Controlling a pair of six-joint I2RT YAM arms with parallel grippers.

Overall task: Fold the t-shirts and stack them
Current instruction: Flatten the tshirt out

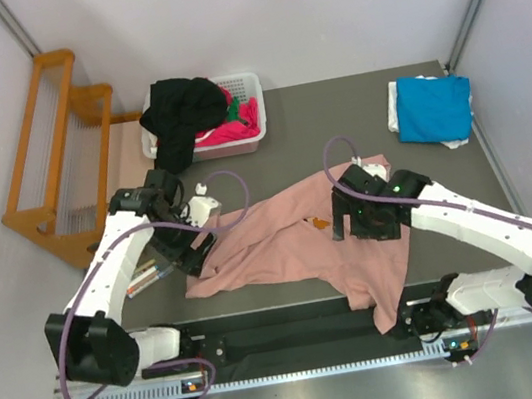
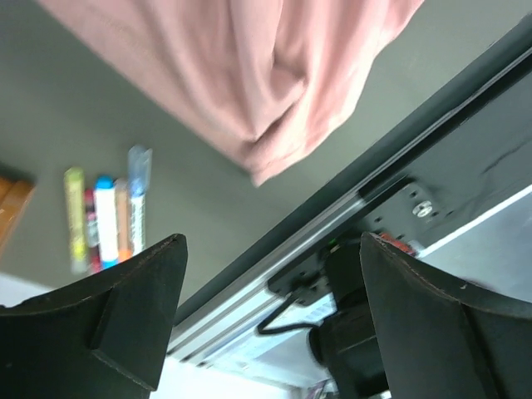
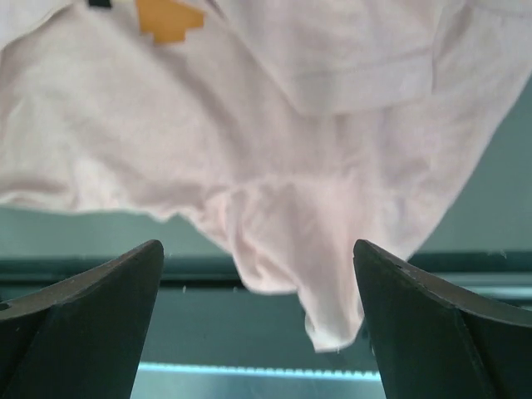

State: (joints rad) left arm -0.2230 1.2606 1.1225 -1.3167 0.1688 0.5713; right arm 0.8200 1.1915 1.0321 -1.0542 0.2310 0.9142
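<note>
The dark grey table top (image 1: 334,118) carries the dusty salmon-pink cotton t-shirt (image 1: 284,247). It lies spread but crumpled and slanted at the near middle, and one end of it hangs over the near edge. At the far left stands the white slatted plastic basket (image 1: 246,86), with a black shirt (image 1: 176,112) heaped over its rim and magenta and green cloth inside. At the far right corner a bright blue folded shirt (image 1: 434,107) rests on something white, well apart from me.

My left gripper (image 2: 273,241) hovers at the left end of the pink shirt and my right gripper (image 3: 258,245) above its right part. The fingers of both are spread wide and nothing is between them.

I judge that I am at the laying-out step, because no fold is made yet. The next move calls for taking the hanging end and pulling it back onto the table. Then I must smooth the cloth, so that the small orange chest print (image 3: 166,17) lies flat. The coloured markers (image 2: 104,220) lie beside my left fingers, so I must not sweep them.
</note>
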